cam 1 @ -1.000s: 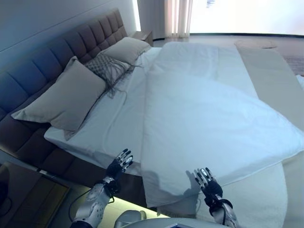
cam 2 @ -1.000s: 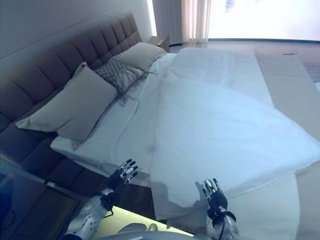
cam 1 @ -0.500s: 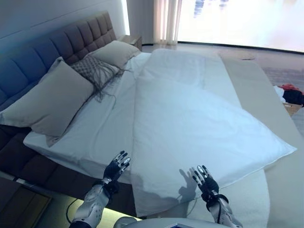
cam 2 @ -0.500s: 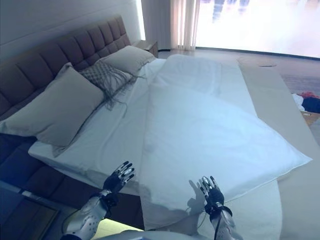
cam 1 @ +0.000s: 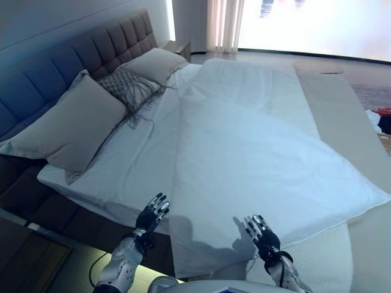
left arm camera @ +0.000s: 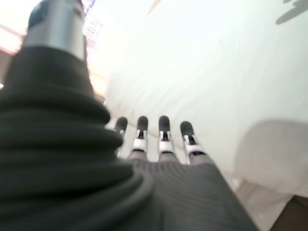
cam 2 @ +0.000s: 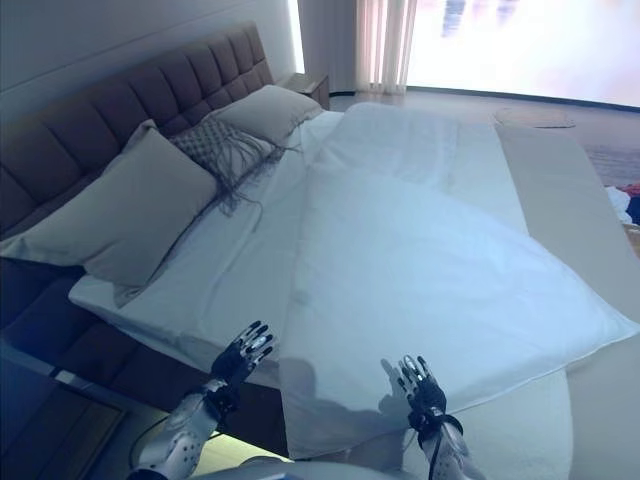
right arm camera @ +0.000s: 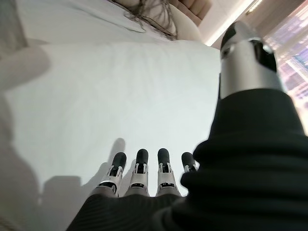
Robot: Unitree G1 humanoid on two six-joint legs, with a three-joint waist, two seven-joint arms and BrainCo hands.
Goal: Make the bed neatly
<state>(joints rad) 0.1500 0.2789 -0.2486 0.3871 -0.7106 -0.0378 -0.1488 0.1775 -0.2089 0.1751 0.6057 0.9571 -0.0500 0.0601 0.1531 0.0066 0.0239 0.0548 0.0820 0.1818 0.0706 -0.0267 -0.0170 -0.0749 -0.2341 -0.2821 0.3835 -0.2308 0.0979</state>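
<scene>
A wide bed with a white sheet (cam 1: 137,162) fills the view. A white duvet (cam 1: 256,159) lies askew across it, its near edge hanging over the bed's near side. Two beige pillows (cam 1: 70,125) (cam 1: 156,63) and a grey patterned fringed cushion (cam 1: 131,85) lean on the dark tufted headboard (cam 1: 67,61) at the left. My left hand (cam 1: 151,217) is open with straight fingers, just before the sheet's near edge, left of the duvet's corner. My right hand (cam 1: 261,235) is open over the duvet's hanging near edge. Both wrist views show straight fingers (left arm camera: 163,132) (right arm camera: 144,166) above white cloth.
A beige bed runner (cam 1: 345,104) lies along the bed's foot at the right. A dark nightstand (cam 1: 24,256) stands at the lower left, another (cam 1: 178,47) beyond the far pillow. Curtains (cam 1: 223,24) and a bright window lie at the far side. Dark clothing (cam 1: 383,119) lies at the right edge.
The camera has shifted, so the whole bed sits slightly differently in view. Both hands stay open at the bed's near edge, with almost no move relative to the duvet.
</scene>
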